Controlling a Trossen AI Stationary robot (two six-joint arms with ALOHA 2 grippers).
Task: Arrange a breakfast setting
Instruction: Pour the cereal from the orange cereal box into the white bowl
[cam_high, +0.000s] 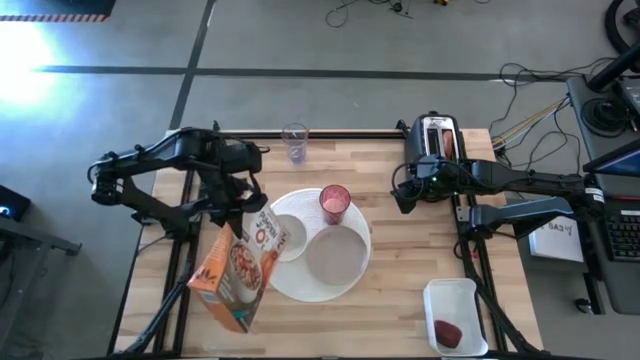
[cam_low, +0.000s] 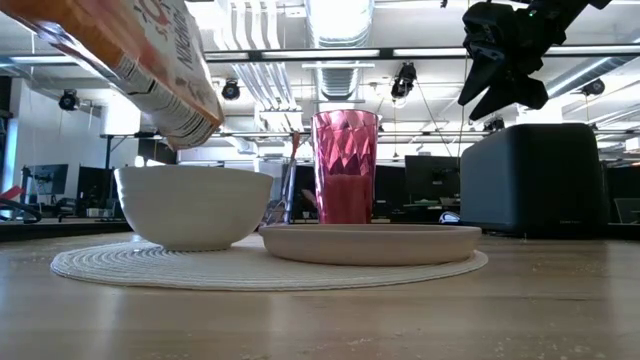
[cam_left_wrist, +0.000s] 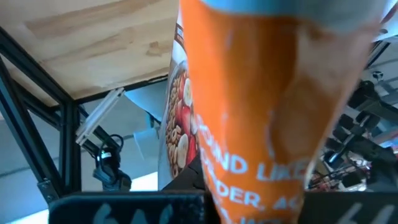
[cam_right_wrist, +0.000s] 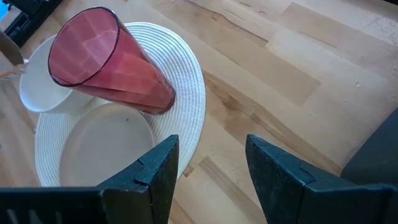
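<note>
My left gripper (cam_high: 238, 212) is shut on an orange cereal box (cam_high: 240, 270), tipped with its lower end over the small white bowl (cam_high: 287, 240). The bowl, the plate (cam_high: 335, 257) and the pink tumbler (cam_high: 335, 201) stand on a round white woven mat (cam_high: 300, 285). My right gripper (cam_high: 405, 196) is open and empty in the air beside the toaster (cam_high: 437, 140), right of the tumbler. A browned piece (cam_high: 450, 143) shows in the toaster's slot. The dark-red fruit (cam_high: 447, 332) lies in the white tray (cam_high: 470, 300). My left gripper holds the cereal box between its two fingers, with the box's narrow orange side (cam_left_wrist: 273, 124) facing the wrist. It comes at the box from the table's left. The box is lifted clear and tilted, its lower corner (cam_low: 200, 125) just above the bowl (cam_low: 195, 205).
A clear tumbler (cam_high: 294, 141) stands at the table's far edge. The toaster (cam_low: 535, 180) is below and behind my right gripper (cam_low: 505, 70). There is bare wood between the mat and the toaster, and at the near middle.
</note>
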